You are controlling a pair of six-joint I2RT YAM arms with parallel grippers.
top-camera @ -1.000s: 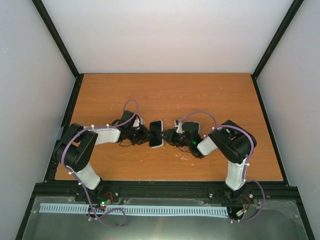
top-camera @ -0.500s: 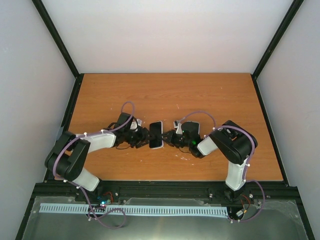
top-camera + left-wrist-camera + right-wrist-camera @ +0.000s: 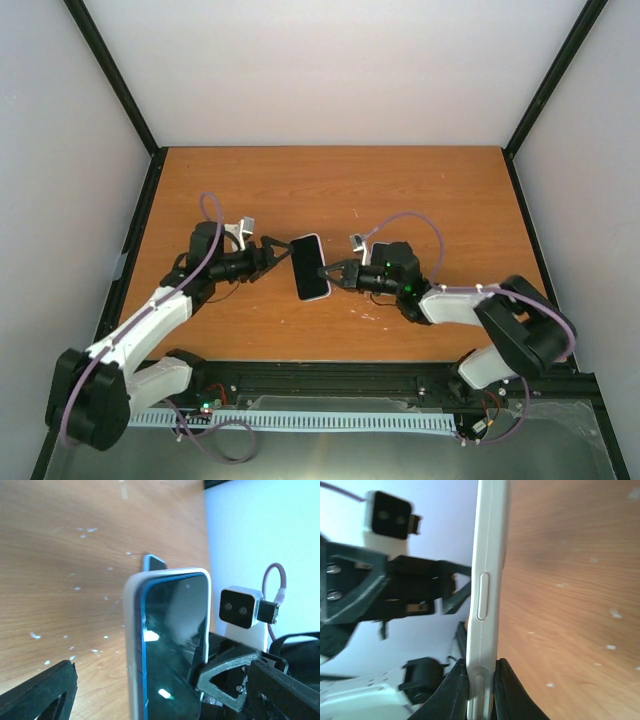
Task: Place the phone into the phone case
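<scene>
You are working inside plain white walls (image 3: 330,70) and a black frame (image 3: 110,70), over an orange-brown wooden table (image 3: 400,190) flecked with small pale specks beneath both claws. Between the two claws is the phone case (image 3: 487,580), its pale rim wrapped around the dark glossy phone (image 3: 175,645). Your right gripper (image 3: 330,272) is clamped on the case's long edge with a finger on each face, while your left gripper (image 3: 278,255) has its fingers spread wide just off the opposite edge, gripping nothing.

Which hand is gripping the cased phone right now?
The right hand: it is pinched shut on the edge of the phone case. The left hand is spread wide, gripping nothing.
</scene>
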